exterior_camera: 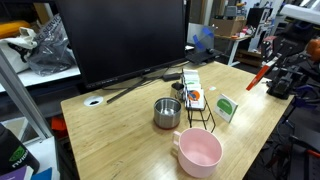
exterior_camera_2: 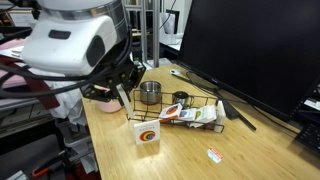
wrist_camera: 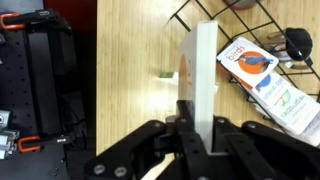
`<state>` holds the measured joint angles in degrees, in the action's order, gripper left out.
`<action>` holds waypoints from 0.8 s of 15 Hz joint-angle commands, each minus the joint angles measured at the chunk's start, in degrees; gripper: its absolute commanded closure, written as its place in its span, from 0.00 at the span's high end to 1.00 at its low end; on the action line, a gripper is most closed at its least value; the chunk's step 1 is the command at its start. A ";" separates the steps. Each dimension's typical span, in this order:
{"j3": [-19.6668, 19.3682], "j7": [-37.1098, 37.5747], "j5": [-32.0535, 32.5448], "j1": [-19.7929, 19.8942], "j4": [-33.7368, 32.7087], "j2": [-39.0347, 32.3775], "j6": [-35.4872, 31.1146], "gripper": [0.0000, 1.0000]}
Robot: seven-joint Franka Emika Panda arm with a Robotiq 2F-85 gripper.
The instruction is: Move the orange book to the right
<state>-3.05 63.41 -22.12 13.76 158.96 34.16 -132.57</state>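
My gripper [wrist_camera: 198, 125] is shut on the orange book [wrist_camera: 203, 70]. In the wrist view I see the book's white edge, standing up between the fingers over bare table. In an exterior view the book [exterior_camera: 257, 76] is a thin orange-red strip, held in the air by the gripper [exterior_camera: 268, 72] over the table's right part. In the other exterior view the gripper [exterior_camera_2: 127, 78] hangs under the big white arm, and the book is a thin white strip there.
A black wire rack [exterior_camera: 199, 108] [exterior_camera_2: 196, 104] [wrist_camera: 262, 20] holds a white booklet with an orange spot [wrist_camera: 248, 60]. A green-and-white book [exterior_camera: 227, 107] stands beside it. Also on the table are a metal cup [exterior_camera: 167, 112] [exterior_camera_2: 150, 93], a pink bowl [exterior_camera: 199, 152], a monitor [exterior_camera: 125, 40] and a small scrap [wrist_camera: 165, 75].
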 commanded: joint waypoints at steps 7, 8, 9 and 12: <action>-1.89 2.62 0.45 2.76 0.34 -0.19 1.00 0.14; -1.89 2.66 0.45 2.76 0.34 -0.19 1.00 0.14; -1.89 2.67 0.45 2.76 0.34 -0.19 1.01 0.14; -0.52 9.01 0.70 4.85 -0.63 -3.24 -1.29 0.04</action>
<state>-4.79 66.91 -21.82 16.69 159.36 33.84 -131.73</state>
